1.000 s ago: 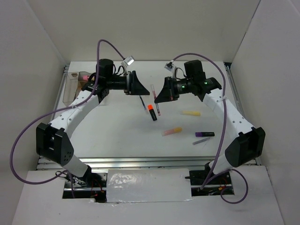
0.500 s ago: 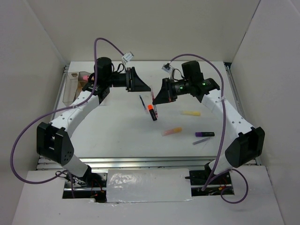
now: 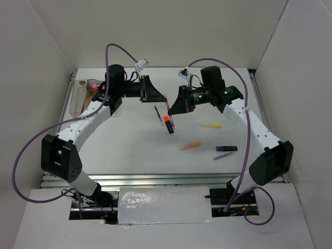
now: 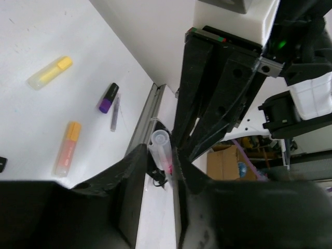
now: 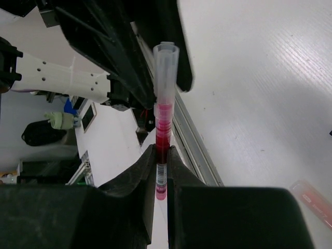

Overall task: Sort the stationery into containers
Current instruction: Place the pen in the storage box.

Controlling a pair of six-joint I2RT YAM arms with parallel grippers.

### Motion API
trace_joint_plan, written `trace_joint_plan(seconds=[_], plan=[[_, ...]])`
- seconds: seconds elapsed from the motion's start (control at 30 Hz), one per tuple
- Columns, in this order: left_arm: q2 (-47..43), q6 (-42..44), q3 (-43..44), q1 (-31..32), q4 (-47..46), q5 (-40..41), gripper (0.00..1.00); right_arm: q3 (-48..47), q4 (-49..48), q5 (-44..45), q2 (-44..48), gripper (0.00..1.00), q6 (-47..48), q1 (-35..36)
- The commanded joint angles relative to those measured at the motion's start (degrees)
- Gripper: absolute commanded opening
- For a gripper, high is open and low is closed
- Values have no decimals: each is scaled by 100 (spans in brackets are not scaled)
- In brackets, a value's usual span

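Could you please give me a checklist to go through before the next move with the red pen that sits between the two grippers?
1. Right gripper pinches the thin red pen near its lower end: ok.
2. The pen's clear end sits between the left gripper fingers: ok.
3. Left gripper is actually clamped on the pen: cannot tell, so opening the right one now looks premature.
4. Organiser tray is in view at the far left corner, beside the left arm: ok.
5. Orange-capped highlighter lies just nearer than the grippers and appears untouched by either: ok.
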State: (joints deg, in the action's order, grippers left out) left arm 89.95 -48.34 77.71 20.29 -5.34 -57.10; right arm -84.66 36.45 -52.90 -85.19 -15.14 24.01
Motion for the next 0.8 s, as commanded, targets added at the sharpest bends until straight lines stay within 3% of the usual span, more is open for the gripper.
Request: trace_joint_plan(seconds=[0.0, 0.07, 0.13, 0.2, 0.23, 0.27, 0.3, 0.47, 0.57, 0.7, 0.77], plan=[[40, -18, -72, 10, -282, -82, 30, -200, -226, -124, 55, 3, -16, 60], [31, -114, -98, 10, -362, -126, 18, -208, -226, -124, 46, 6, -24, 51], [5, -132, -125, 10, -432, -178, 13, -217, -226, -150, 2, 9, -24, 51], [-4, -80, -99, 10, -380, -196, 12, -226, -226, -176, -24, 20, -42, 51], [-4, -19, -64, -8, -240, -196, 12, -217, -226, -185, -24, 27, -42, 51], [-13, 269, -28, -17, -91, -170, 12, -217, -208, -185, -16, 44, -33, 51], [-13, 481, 111, -78, 163, -126, 12, -217, -156, -150, 19, 53, -7, 34], [-48, 2368, 718, -840, 2597, 785, 9, -60, 160, 201, 265, 86, 326, -308], [145, 3160, 1149, -1499, 3720, 1584, 0, 159, 328, 500, 467, 97, 555, -572], [435, 3857, 1596, -2511, 4444, 2271, 0, 476, 442, 869, 705, 98, 713, -766], [847, 4436, 2348, -2888, 5065, 2772, 0, 617, 451, 1036, 845, 98, 766, -810]])
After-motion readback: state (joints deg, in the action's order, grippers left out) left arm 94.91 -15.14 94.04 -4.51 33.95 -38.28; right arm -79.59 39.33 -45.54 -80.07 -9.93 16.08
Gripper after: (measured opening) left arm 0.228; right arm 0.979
